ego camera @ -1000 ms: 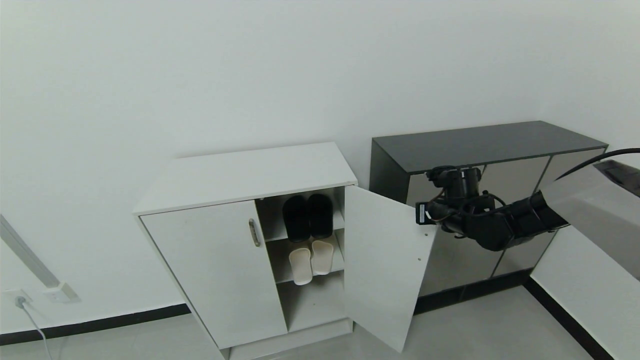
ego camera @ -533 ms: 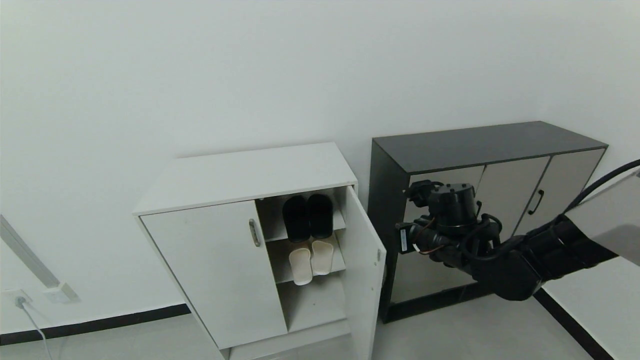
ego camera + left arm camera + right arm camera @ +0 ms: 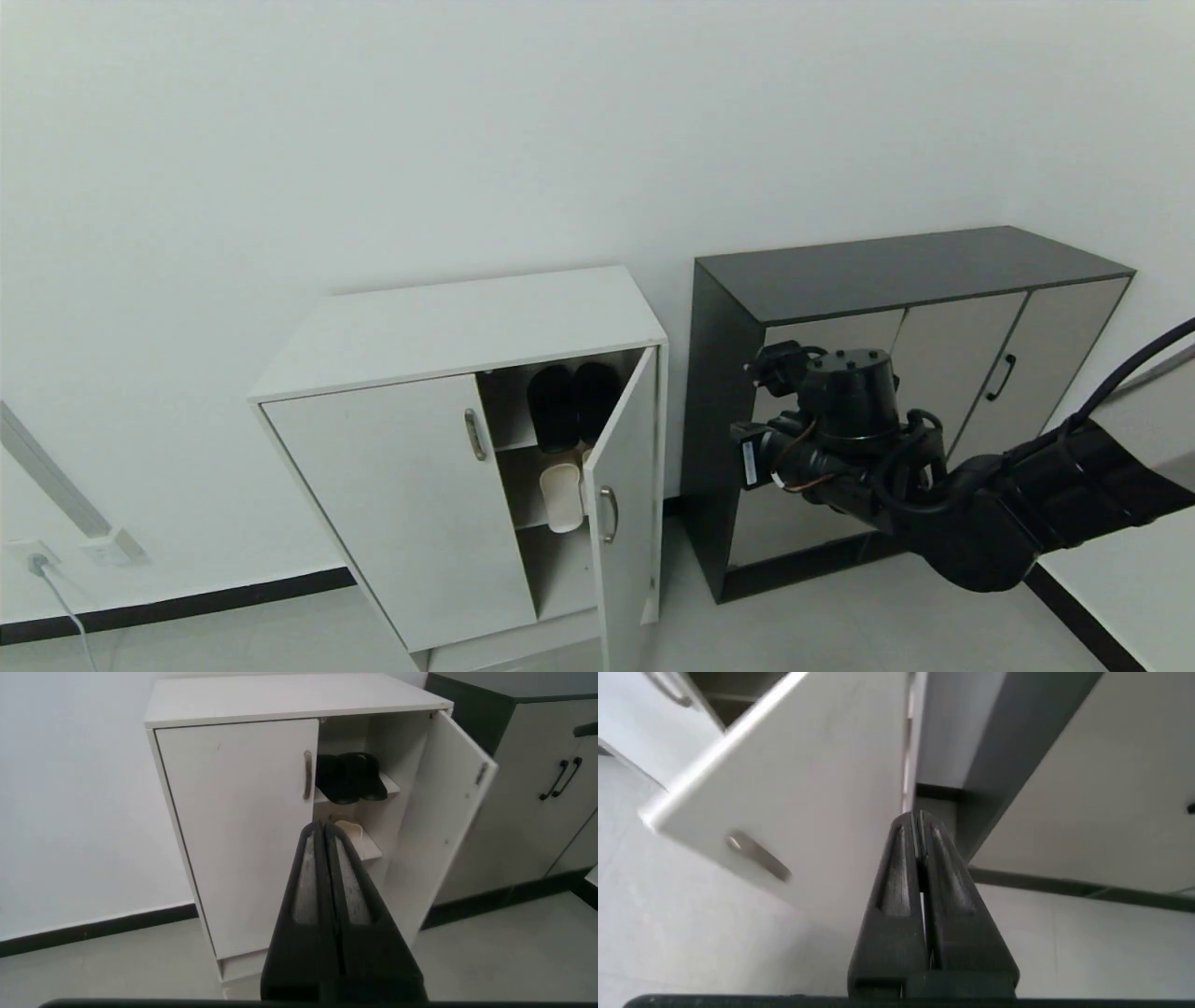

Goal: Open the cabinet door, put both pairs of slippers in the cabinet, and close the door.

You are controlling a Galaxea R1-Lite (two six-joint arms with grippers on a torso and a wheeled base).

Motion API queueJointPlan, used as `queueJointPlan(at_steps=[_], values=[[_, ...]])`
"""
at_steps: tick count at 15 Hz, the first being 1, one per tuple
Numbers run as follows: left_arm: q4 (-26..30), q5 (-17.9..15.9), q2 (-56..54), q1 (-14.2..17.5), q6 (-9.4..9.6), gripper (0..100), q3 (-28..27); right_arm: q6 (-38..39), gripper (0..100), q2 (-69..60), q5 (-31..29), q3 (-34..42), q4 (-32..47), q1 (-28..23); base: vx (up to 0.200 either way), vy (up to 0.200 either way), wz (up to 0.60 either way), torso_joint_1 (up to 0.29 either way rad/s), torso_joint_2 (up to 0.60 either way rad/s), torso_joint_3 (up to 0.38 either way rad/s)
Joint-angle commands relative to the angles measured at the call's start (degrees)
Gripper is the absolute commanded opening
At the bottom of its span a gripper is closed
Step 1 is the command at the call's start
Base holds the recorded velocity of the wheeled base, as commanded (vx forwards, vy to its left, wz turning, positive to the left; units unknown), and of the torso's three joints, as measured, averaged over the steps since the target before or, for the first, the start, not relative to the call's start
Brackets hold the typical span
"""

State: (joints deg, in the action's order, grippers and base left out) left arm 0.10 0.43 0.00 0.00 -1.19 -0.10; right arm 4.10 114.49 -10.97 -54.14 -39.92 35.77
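Two pairs of slippers [image 3: 572, 401] shelved; half-closed door [image 3: 624, 467] to be pushed flush near its handle [image 3: 608, 514] by right gripper [image 3: 920, 826], jaws pressed together.

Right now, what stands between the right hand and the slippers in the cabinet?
The partly open cabinet door stands between right hand and slippers, as the head view shows.

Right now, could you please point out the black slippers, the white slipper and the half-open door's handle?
black slippers [image 3: 553, 409]: head view, on the left slipper's top
white slipper [image 3: 561, 495]: head view, on its footbed
door handle [image 3: 610, 515]: head view, middle of the bar
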Motion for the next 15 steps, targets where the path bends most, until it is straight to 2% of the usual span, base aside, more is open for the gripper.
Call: queueJointPlan(at_steps=[1,6,10,15], values=[[-0.01,0.01,0.09,0.00,-0.04,0,0.01,0.03,0,-0.32,0.16,0.44,-0.07,0.62,0.000,0.000,0.60,0.002,0.01,0.002],[-0.01,0.01,0.00,0.00,-0.04,0,0.01,0.12,0,-0.24,1.30,1.40,-0.07,0.88,0.000,0.000,0.60,0.004,0.01,0.001],[-0.01,0.10,0.00,0.00,-0.04,0,0.01,0.12,0,0.03,3.85,3.43,-0.86,0.88,0.000,0.000,0.00,0.000,0.00,0.000],[-0.01,0.10,0.09,0.00,-0.04,0,0.01,-0.32,0,-0.06,7.98,14.94,-10.35,0.88,0.000,0.000,0.00,0.000,0.00,0.000]])
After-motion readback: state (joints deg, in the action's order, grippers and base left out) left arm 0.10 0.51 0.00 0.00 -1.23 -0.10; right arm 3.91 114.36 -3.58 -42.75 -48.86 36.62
